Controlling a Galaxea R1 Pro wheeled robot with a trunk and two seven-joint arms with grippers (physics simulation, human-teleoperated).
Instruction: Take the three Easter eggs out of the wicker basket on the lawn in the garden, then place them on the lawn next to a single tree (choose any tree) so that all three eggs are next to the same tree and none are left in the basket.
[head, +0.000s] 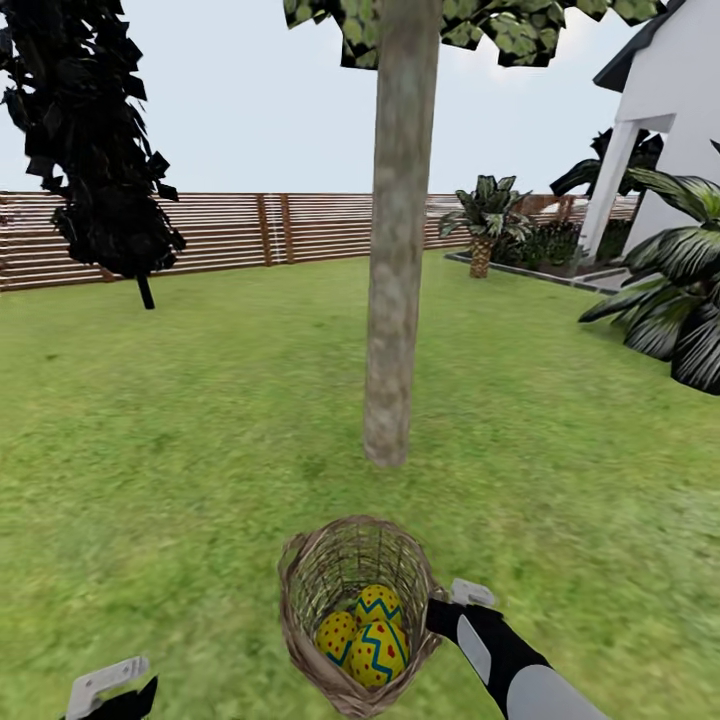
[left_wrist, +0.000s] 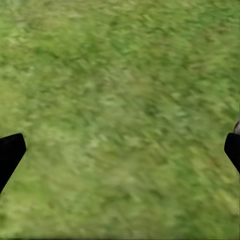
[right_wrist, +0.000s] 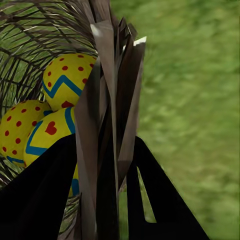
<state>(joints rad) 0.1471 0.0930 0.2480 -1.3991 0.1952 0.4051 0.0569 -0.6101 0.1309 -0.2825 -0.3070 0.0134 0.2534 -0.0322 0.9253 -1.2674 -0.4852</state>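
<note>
Three Easter eggs (head: 365, 635) lie in the wicker basket (head: 300, 590), just left of the right end effector (head: 445, 607); the tree (head: 395, 300) stands beyond.

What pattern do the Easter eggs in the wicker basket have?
Easter eggs: yellow with blue zigzag bands and red dots, clearest in the right wrist view.

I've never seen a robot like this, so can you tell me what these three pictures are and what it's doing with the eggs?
It is a pretend, computer-made robot with two arms. The big picture comes from a camera on its head, looking down at the green grass lawn. The two smaller pictures come from cameras near each claw.

The right claw is pinching the wall of the round brown wicker basket; in its own camera the black fingers squeeze the weave. Inside lie three yellow eggs with blue zigzags and red dots.

The left claw is open and holds nothing, over grass. Just past the basket stands a tall tree with a grey-brown trunk.
</note>
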